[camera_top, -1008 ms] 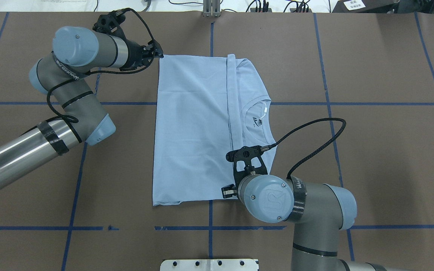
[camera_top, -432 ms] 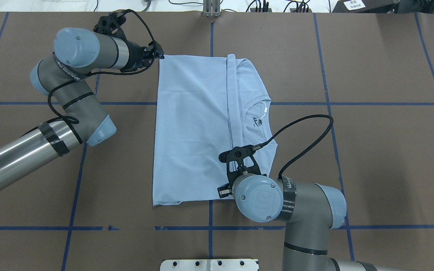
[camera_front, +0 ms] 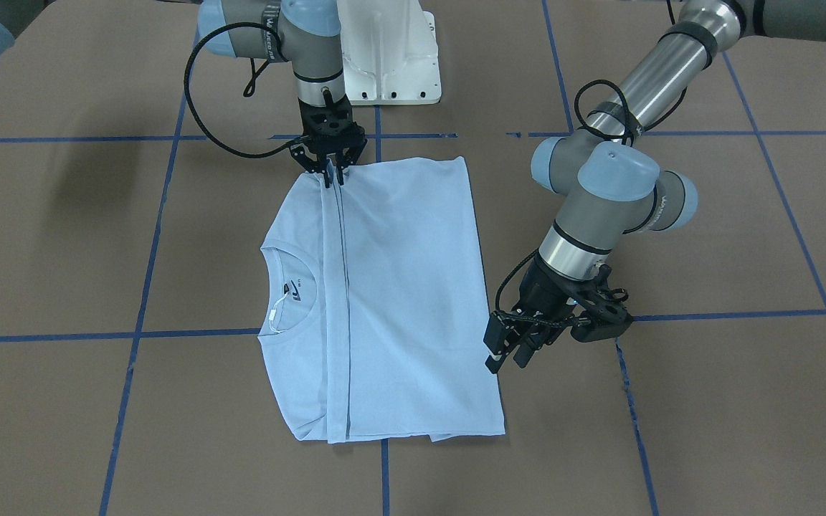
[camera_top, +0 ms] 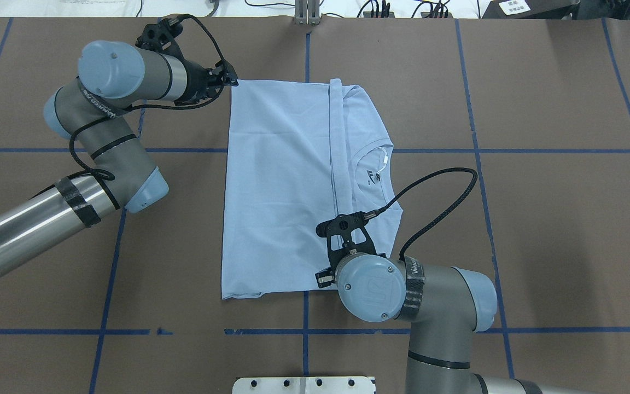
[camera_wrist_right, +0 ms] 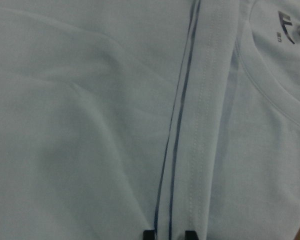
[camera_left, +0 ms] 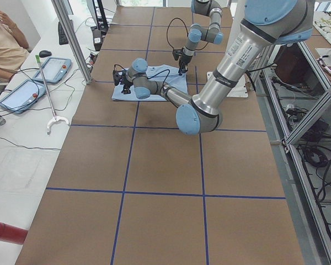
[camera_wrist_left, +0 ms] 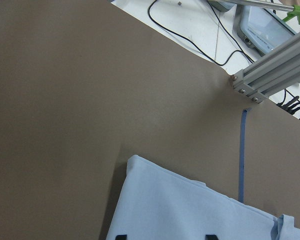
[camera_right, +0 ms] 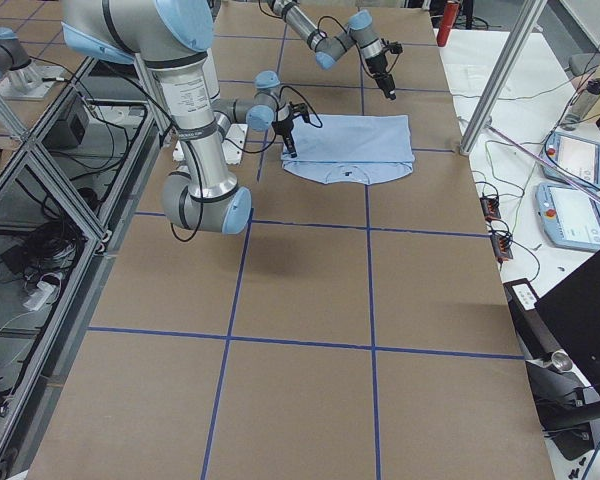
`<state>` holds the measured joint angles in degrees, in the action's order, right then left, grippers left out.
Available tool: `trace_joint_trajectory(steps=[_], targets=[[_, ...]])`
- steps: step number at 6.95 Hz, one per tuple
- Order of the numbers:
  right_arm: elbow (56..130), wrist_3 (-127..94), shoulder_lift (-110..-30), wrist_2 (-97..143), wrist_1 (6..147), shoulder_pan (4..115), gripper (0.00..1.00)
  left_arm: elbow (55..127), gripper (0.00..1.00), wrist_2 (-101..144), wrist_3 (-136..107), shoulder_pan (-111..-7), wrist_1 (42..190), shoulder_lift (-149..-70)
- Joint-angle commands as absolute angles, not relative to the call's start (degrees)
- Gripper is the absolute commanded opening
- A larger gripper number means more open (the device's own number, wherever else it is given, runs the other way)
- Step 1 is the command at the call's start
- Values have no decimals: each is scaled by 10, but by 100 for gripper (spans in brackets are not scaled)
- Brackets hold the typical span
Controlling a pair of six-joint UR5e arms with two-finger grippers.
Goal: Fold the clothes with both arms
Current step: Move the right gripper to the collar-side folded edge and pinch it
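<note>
The light blue T-shirt (camera_top: 276, 186) lies flat on the brown table, folded lengthwise, with its collar (camera_top: 372, 164) and white tag to the right. My left gripper (camera_top: 231, 78) is open and empty just outside the shirt's far left corner (camera_wrist_left: 135, 165), low over the table (camera_front: 508, 358). My right gripper (camera_front: 333, 179) stands upright over the shirt's near edge, mostly hidden under its wrist in the overhead view (camera_top: 323, 280). In the right wrist view (camera_wrist_right: 169, 234) its jaws stand narrowly apart, straddling the folded hem band (camera_wrist_right: 200, 125).
The white pedestal base (camera_front: 384, 50) sits at the table's near edge, behind the right arm. An aluminium post (camera_top: 307, 13) stands at the far edge. Blue tape lines (camera_top: 304, 331) cross the table. A seated person (camera_left: 5, 44) and tablets (camera_left: 52, 61) are beyond the far edge.
My right arm has shifted only slightly at the shirt's near edge, gripper over the cloth. The shirt has not moved. My left arm has barely shifted.
</note>
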<state>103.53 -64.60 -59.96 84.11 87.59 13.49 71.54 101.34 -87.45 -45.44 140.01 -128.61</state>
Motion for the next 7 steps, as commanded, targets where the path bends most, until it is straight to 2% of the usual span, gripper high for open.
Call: trace_joint_trajectory(steps=[1, 2, 5, 7], targets=[[1035, -646, -602, 841, 876, 136, 3, 715, 61, 1013, -875, -454, 1400, -1286], [1036, -643, -605, 845, 875, 141, 0, 715, 61, 1013, -875, -454, 1400, -1286], [1085, -630, -655, 854, 875, 157, 0, 716, 61, 1013, -875, -454, 1401, -1287], [1083, -641, -664, 845, 876, 143, 0, 716, 61, 1013, -875, -454, 1400, -1287]])
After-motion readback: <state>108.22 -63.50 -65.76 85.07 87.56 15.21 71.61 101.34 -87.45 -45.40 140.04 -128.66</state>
